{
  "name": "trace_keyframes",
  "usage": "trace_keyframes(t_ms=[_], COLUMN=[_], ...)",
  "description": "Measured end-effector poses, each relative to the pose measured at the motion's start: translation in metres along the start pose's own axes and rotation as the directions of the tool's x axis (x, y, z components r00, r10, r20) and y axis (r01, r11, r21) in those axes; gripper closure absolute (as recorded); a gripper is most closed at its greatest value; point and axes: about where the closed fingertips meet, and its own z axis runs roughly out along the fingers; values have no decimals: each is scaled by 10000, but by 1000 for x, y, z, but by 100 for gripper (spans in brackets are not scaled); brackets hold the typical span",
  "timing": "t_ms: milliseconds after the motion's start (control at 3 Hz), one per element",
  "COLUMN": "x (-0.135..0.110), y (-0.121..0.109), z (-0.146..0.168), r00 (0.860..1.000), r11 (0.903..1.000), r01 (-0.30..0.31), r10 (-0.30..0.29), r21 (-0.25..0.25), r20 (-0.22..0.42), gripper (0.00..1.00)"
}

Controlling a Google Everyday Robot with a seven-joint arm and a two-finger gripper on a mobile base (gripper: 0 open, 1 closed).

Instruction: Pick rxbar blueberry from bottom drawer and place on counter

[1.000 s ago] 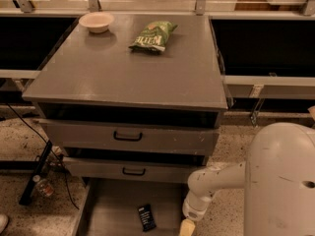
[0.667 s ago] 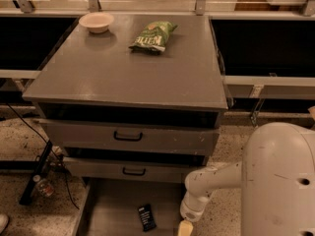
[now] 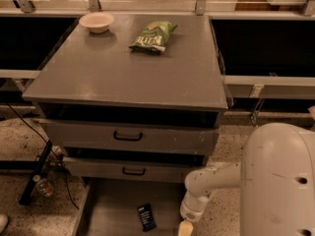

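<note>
The bottom drawer (image 3: 110,208) is standing pulled out beneath the cabinet, its flat grey floor showing. The rxbar blueberry (image 3: 146,217) is lying flat on that floor, dark wrapper up and slightly angled. The tool (image 3: 185,228) is hanging low at the bottom edge of view, just to the right of the bar and apart from it. Only its pale upper part is showing, so whether it is released or clenched cannot be told. The white arm (image 3: 212,182) is reaching down and left to it from the robot's bulky white body (image 3: 280,181) at lower right. Above, the middle drawer (image 3: 133,172) and the top drawer (image 3: 129,137) are sitting slightly out, black handles facing forward. The counter (image 3: 123,75) is carrying a green chip bag (image 3: 153,35) near its back centre and a pale bowl (image 3: 96,21) at its back left corner, the two well apart. A small bottle (image 3: 43,186) is lying on the speckled floor left of the cabinet.
</note>
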Motion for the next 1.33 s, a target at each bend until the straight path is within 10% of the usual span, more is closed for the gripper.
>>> trace_keyframes(t_ms=[667,1333], x=[-12,-9], y=[8,-8], z=[32,44], r00=[9977,9883], r11=[9970,9958], r01=[413,-784], r10=[-447,837], r21=[-655,462], r20=[-517,-1271], gripper=[0,0])
